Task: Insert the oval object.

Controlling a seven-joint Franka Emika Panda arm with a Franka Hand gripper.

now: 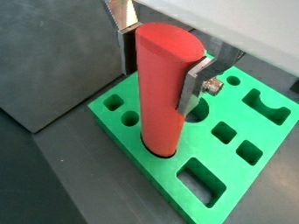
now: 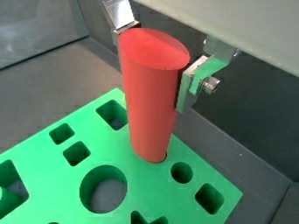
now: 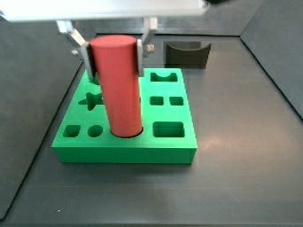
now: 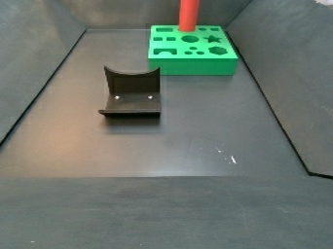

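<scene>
Claw: gripper (image 3: 115, 46) clamps the oval object (image 3: 116, 84) between its 2 fingers.
Progress: peg tip below, entering green block (image 3: 124, 151) hole; seating and release remain.

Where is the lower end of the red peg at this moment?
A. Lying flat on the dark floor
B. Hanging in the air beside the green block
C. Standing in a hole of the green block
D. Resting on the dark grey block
C: in both wrist views the red peg stands upright with its foot in a hole of the green block, and the gripper has a finger on either side of its upper part.
</scene>
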